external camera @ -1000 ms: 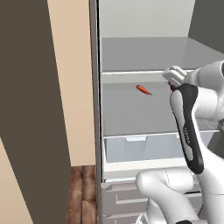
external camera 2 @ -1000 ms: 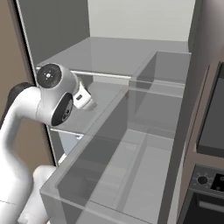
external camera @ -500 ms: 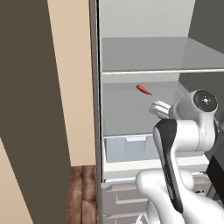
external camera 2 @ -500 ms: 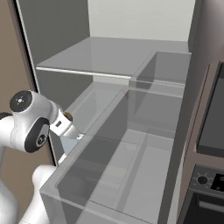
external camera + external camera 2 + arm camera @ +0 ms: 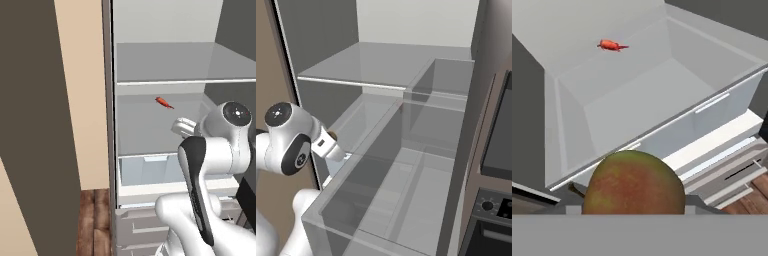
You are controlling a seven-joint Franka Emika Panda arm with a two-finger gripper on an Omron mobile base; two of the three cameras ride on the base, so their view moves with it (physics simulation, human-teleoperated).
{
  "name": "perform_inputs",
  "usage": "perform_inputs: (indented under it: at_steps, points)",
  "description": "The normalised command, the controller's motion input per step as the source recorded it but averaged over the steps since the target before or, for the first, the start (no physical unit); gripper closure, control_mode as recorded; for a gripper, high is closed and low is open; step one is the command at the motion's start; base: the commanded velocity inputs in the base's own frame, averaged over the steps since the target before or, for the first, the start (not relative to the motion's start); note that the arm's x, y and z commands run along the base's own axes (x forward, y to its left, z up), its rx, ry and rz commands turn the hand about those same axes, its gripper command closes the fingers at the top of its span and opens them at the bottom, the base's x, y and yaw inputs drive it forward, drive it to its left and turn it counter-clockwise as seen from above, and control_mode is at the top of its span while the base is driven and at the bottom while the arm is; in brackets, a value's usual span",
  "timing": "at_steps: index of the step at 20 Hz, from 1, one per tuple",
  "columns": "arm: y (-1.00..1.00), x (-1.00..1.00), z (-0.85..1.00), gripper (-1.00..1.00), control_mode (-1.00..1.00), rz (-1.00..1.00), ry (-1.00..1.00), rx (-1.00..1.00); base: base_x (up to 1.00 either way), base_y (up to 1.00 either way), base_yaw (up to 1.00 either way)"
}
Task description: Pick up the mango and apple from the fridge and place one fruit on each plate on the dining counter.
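A rounded red-brown apple (image 5: 634, 182) with a greenish top and a short stem sits hard against the bottom of the hand view, and my gripper (image 5: 183, 127) is shut on it. The fruit hides my fingertips. In the right base view the apple (image 5: 332, 135) shows as a small brown spot at the end of the hand. The hand hangs just in front of the open fridge (image 5: 165, 60), level with its middle shelf. The mango, the plates and the dining counter are out of view.
A thin red pepper-like item (image 5: 164, 103) lies at the back of the middle shelf (image 5: 612, 45). Below it is the translucent crisper drawer (image 5: 145, 170), then grey drawers (image 5: 137, 230). The fridge door bins (image 5: 406, 190) stand to the right and a tan wall (image 5: 80, 100) to the left.
The arm has folded down and the hand has dropped from shelf height to just in front of the middle shelf. The pepper-like item has not moved.
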Motion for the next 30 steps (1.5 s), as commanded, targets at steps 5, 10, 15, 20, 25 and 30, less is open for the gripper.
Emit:
perform_inputs:
  at_steps: [5,10,15,20,25,30]
  points:
    - [0.00,-0.14,-0.20,1.00,-1.00,0.00,0.00,0.00,0.00,0.00,0.00]
    - [0.00,-0.05,-0.05,1.00,1.00,0.00,0.00,0.00,-0.35,0.05,-0.02]
    - [0.00,0.00,0.00,1.00,1.00,0.00,0.00,0.00,-0.79,0.06,-0.08]
    - [0.00,0.00,0.00,1.00,1.00,0.00,0.00,0.00,-0.70,0.04,-0.22]
    - [0.00,0.00,0.00,1.00,1.00,0.00,0.00,0.00,-0.73,0.02,-0.29]
    - [0.00,0.00,0.00,1.00,1.00,0.00,0.00,0.00,-0.83,0.00,-0.26]
